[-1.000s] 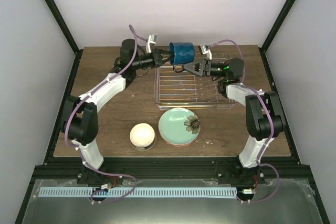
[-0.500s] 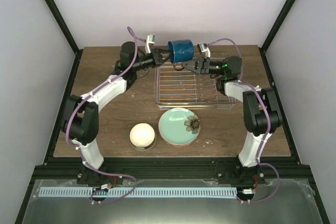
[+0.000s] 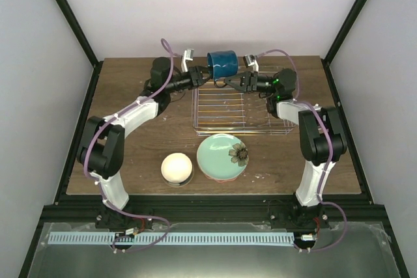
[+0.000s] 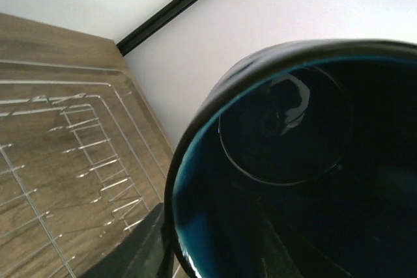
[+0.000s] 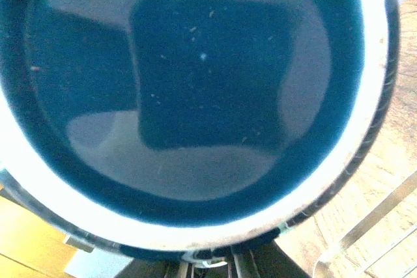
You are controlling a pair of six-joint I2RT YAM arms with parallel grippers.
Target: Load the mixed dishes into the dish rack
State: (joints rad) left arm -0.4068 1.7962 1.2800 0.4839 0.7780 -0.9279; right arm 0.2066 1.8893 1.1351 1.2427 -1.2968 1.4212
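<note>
The dark blue mug [image 3: 223, 63] hangs on its side in the air above the far edge of the chrome wire dish rack [image 3: 195, 118]. My left gripper [image 3: 207, 73] is opening at the mug's rim. In the left wrist view one finger [image 4: 140, 249] lies outside the rim and the mug's dark inside [image 4: 293, 161] fills the right part of the frame. My right gripper [image 3: 225, 83] sits under the mug at its handle and looks closed on it. The mug's base [image 5: 202, 83] fills the right wrist view. The cream-white bowl [image 3: 176, 168] lies upside down and the mint-green flower-marked plate [image 3: 221, 155] sits near the table's front. The mint-green bowl and the pink-red plate are out of view.
The rack holds no dishes, and its wires show in the left wrist view [image 4: 65, 128] and the right wrist view [image 5: 365, 226]. Grey walls with black frame posts [image 3: 342, 30] close in the wooden table [image 3: 130, 141] at the back and sides.
Both grippers and the mug have sunk a little. The bowl and the plate have not moved.
</note>
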